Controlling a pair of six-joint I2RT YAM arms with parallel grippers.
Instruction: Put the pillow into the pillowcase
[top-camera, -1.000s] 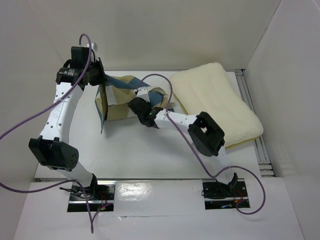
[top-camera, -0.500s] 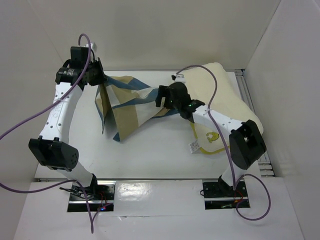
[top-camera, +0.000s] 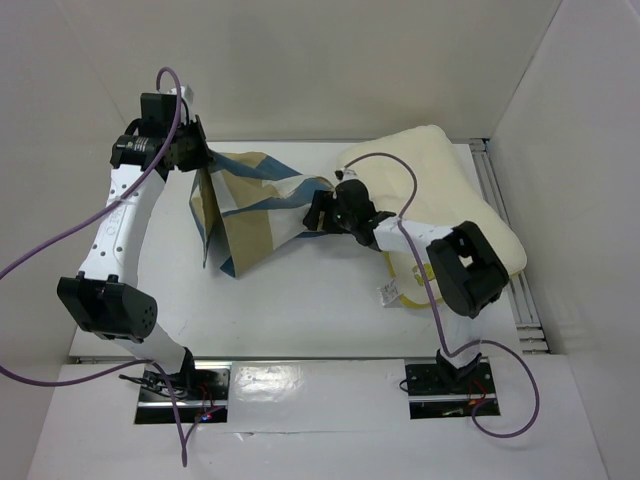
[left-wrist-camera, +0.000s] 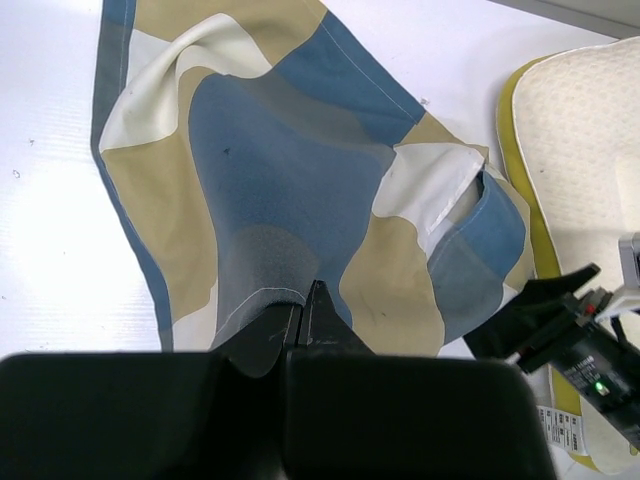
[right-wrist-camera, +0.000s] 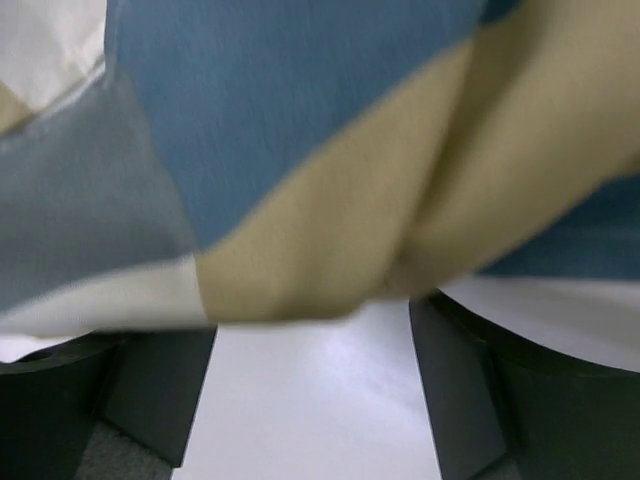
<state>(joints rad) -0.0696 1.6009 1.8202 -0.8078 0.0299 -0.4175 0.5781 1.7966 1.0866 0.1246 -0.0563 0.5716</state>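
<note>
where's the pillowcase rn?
Top view, left of centre: the pillowcase is pinched at its far-left corner by the left tool. Its right edge reaches the open right tool, just left of the pillow.

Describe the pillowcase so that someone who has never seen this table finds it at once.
On the white table, look at the middle left, between the two arms. The pillowcase is the thin limp cloth in big blue, tan and white blocks, held up at its left end by the left gripper. Its neighbour on the right, the pillow, is plump and plain cream.
</note>
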